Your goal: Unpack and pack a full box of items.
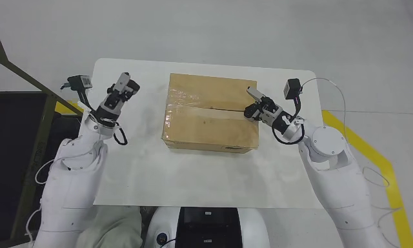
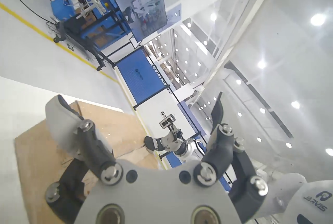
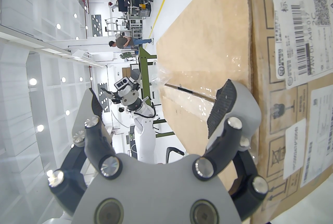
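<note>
A brown cardboard box [image 1: 210, 112] sits in the middle of the white table [image 1: 193, 177]. Its two top flaps are shut and meet in a line [image 3: 190, 91] down the middle. Shiny clear tape [image 1: 177, 101] lies over part of the top. White paper labels [image 3: 301, 35] are stuck on the side of the box that faces the right arm.

The left pincer [image 1: 127, 82] is over the table on the left side of the box, well apart from it. Its two fingers [image 2: 62, 110] are spread wide, and there is nothing between them.

The right pincer [image 1: 250, 101] is at the right end of the box, close to where the line between the flaps ends. Its fingers [image 3: 226, 100] are spread wide too, with nothing held. One finger is right by the top edge of the box, but whether it touches the box cannot be told.
</note>
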You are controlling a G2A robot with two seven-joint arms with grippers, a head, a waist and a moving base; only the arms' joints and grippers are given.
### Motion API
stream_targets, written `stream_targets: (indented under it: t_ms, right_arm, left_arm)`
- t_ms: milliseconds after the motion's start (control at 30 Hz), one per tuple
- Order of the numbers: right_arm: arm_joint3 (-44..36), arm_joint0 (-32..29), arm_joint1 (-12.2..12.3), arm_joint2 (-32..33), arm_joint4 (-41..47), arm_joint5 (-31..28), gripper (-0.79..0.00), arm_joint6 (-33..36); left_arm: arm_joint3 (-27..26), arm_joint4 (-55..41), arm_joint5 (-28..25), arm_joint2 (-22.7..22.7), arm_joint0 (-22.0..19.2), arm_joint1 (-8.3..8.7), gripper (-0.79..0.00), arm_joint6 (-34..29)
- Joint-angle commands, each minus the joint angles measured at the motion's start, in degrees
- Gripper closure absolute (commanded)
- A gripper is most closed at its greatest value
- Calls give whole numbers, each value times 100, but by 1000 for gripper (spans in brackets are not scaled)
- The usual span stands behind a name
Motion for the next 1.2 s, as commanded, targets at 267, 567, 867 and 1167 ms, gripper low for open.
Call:
stream_targets:
  t_ms: [267, 567, 867, 1167]
  right_arm:
    - [0, 0, 0, 0, 0, 0, -785, 0]
    - [0, 0, 0, 0, 0, 0, -785, 0]
    - [0, 0, 0, 0, 0, 0, -785, 0]
    - [-193, -42, -5, -69, -135, 92, -785, -230]
  left_arm:
    - [844, 148, -2, -170, -394, 20, -785, -92]
    - [927, 39, 43, -258, -380, 17, -785, -75]
    - [929, 6, 69, -269, -385, 16, -785, -49]
    - [931, -169, 365, -535, -483, 36, -785, 27]
